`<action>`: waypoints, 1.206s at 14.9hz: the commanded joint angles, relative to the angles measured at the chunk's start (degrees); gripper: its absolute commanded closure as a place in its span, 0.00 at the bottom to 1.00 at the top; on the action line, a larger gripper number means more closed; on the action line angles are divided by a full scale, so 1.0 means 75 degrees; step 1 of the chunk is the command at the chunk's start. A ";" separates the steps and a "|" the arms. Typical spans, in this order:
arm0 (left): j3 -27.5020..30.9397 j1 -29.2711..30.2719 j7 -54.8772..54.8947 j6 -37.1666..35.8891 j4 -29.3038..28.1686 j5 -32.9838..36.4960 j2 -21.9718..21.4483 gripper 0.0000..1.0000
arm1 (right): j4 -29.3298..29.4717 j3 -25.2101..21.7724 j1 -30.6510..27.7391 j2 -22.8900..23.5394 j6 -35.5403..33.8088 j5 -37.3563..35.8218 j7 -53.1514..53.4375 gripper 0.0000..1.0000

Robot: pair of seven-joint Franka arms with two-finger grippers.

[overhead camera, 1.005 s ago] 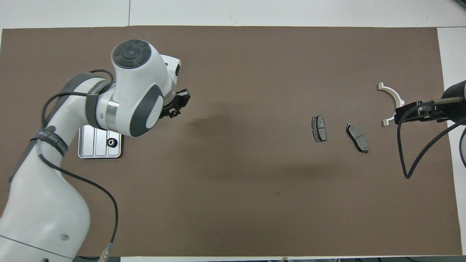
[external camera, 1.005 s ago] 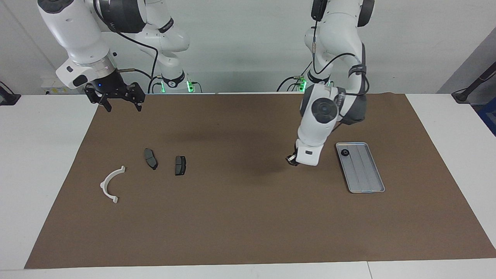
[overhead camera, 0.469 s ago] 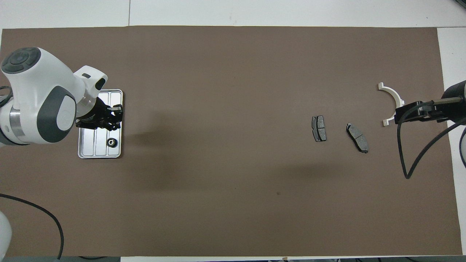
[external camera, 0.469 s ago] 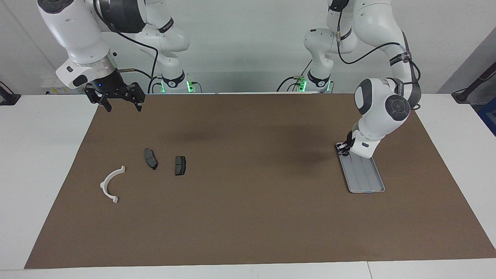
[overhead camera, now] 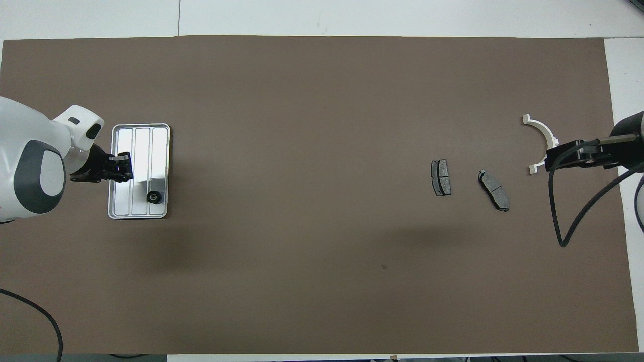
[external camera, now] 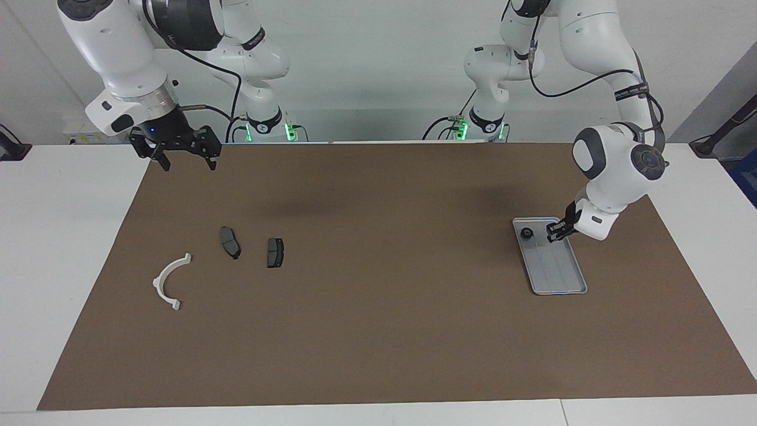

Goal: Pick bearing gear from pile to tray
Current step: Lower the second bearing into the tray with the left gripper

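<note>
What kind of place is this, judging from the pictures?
Probably a robotics lab or test bench: two white arms stand at a table under a brown mat, with brake pads, a white bracket and a metal tray on it.

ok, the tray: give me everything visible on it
The tray is a flat, rectangular, silver-grey, metal-looking piece with rounded corners, a low raised rim and lengthwise grooves. It lies flat on the brown mat toward the left arm's end of the table. A small black round gear sits inside it, in the corner nearest the robots. The left gripper hangs low over the tray; it does not touch the tray.
</note>
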 commanded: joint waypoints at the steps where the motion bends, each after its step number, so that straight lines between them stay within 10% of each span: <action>1: -0.0062 0.0085 0.0190 0.0325 -0.0596 0.0108 -0.0423 0.94 | -0.0156 -0.0008 0.0018 -0.0153 -0.0001 0.0132 -0.0002 0.00; 18: -0.0062 0.0343 0.0284 0.1555 -0.1897 0.0108 -0.0693 0.91 | -0.0156 -0.0008 0.0018 -0.0141 0.0069 0.0132 -0.0014 0.00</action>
